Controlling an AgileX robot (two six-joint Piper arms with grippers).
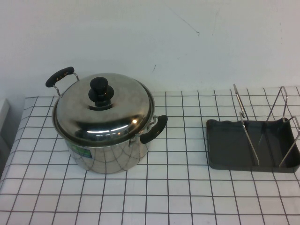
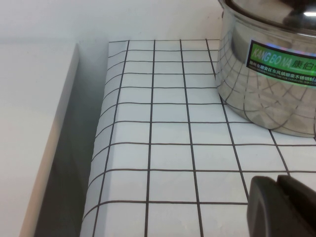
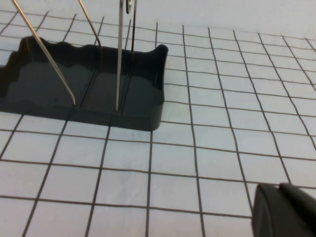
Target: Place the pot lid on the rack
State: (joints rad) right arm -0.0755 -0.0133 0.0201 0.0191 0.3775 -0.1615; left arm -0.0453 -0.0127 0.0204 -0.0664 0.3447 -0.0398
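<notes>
The shiny steel pot lid (image 1: 112,115) with its black knob (image 1: 100,91) sits on the steel pot (image 1: 110,157) at the table's left. The dark grey rack (image 1: 234,145) with silver wire dividers (image 1: 246,126) stands at the right, holding nothing. Neither arm shows in the high view. My left gripper (image 2: 276,180) is shut and empty, high over the cloth in front of the pot (image 2: 271,74); the lid's rim (image 2: 266,10) just shows. My right gripper (image 3: 279,187) is shut and empty, high over the cloth a few squares from the rack (image 3: 143,106).
A white cloth with a black grid (image 1: 178,187) covers the table. The pot has two black side handles (image 1: 154,129) and a green label (image 2: 281,64). A white ledge (image 2: 34,128) lies beyond the cloth's left edge. A white wall stands behind.
</notes>
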